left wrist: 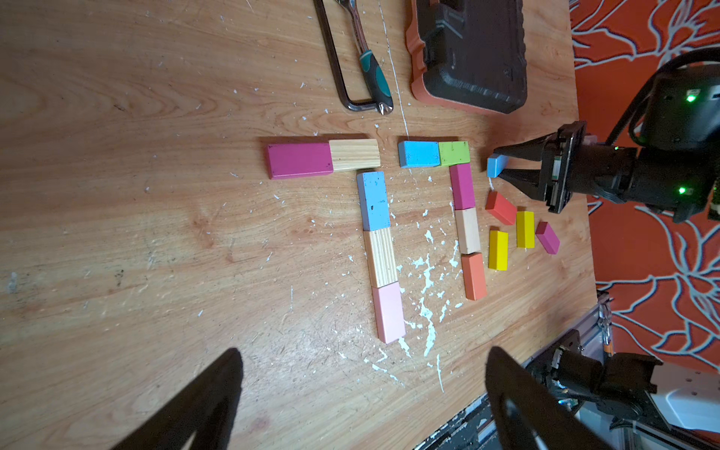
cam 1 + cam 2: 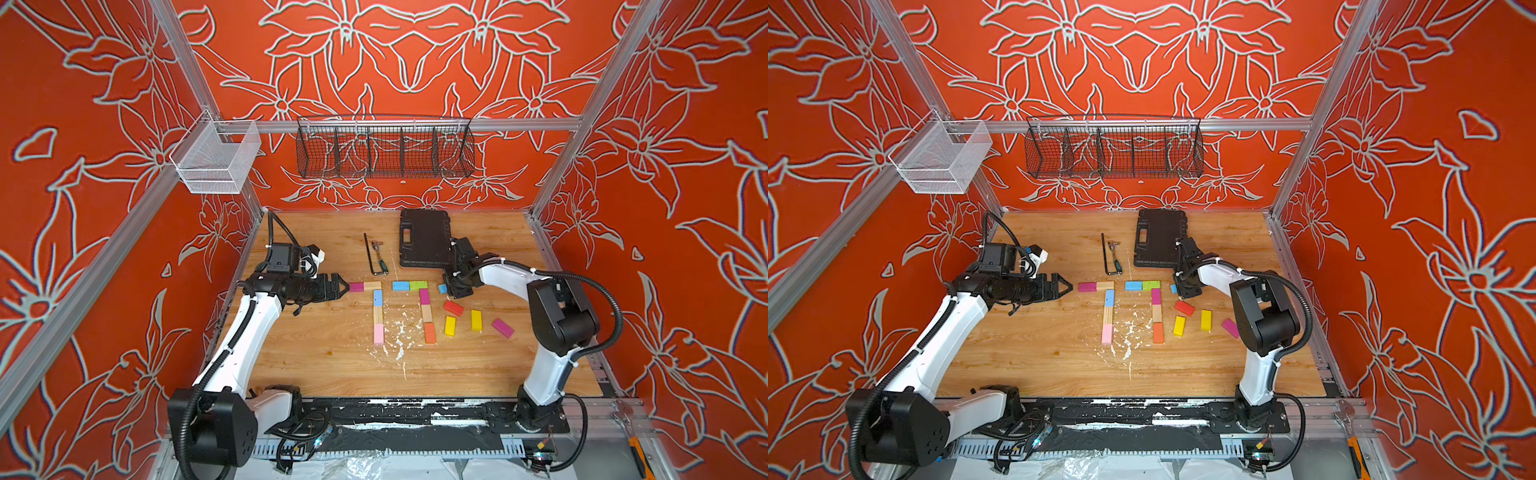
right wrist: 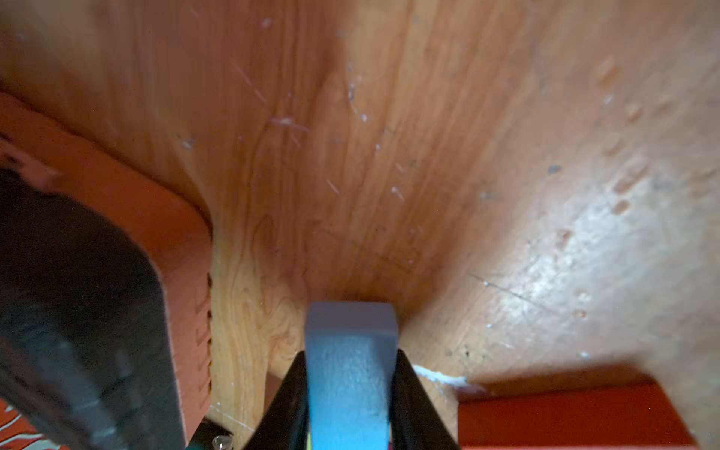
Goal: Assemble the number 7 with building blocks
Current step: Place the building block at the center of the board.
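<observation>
Two flat figures of building blocks lie mid-table in both top views. The left one runs from a magenta block and a wood block across, then blue, wood and pink down. The right one has blue and green across, then magenta, wood and orange down. My right gripper is shut on a small blue block, held just right of the green block and low over the table. My left gripper is open and empty, just left of the magenta block.
Loose red, yellow, yellow and magenta blocks lie right of the figures. A black case sits behind my right gripper. A hex key and a green-handled tool lie at the back centre. Wire baskets hang on the back rail.
</observation>
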Controlling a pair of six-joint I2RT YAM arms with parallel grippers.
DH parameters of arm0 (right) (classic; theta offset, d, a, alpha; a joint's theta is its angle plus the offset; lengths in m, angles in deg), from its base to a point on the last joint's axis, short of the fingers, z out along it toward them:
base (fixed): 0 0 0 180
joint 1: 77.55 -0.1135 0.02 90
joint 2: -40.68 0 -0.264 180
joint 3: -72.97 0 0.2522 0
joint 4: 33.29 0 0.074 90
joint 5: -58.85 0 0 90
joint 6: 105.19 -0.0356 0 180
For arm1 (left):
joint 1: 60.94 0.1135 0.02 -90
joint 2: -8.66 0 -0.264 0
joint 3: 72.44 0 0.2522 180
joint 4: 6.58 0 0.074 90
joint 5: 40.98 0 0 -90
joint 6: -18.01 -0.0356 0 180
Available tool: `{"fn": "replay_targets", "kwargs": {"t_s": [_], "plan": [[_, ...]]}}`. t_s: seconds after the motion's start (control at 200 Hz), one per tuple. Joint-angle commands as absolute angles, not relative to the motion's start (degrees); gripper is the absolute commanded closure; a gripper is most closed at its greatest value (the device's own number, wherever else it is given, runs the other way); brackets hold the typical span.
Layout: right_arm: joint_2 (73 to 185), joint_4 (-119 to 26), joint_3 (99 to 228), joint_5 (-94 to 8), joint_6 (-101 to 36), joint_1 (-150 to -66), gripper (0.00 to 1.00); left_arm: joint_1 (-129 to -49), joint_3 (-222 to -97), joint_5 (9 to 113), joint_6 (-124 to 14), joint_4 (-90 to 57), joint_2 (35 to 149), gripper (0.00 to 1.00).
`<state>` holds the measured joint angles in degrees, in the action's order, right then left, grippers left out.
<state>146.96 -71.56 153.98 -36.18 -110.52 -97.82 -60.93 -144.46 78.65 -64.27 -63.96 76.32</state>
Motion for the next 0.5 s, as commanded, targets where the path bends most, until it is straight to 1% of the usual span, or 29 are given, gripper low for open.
{"fn": "replay_targets", "kwargs": {"t_s": [0.0, 0.175, 0.39, 0.495], "plan": [[148.5, -72.0, 156.3, -34.7, -115.4, -98.5, 0.7, -60.6, -143.9, 78.7, -64.4, -64.1, 76.6, 0.06], [150.3, -70.3, 156.2, -35.3, -116.9, -98.9, 0.69, -60.6, -143.8, 78.9, -64.3, -64.1, 77.2, 0.06], [150.4, -69.4, 155.4, -35.8, -117.7, -98.9, 0.59, -60.6, -143.8, 79.2, -64.2, -64.0, 77.4, 0.06], [150.4, -68.7, 155.0, -35.9, -118.2, -98.9, 0.52, -60.6, -143.8, 79.3, -64.2, -64.1, 77.4, 0.06]]}}
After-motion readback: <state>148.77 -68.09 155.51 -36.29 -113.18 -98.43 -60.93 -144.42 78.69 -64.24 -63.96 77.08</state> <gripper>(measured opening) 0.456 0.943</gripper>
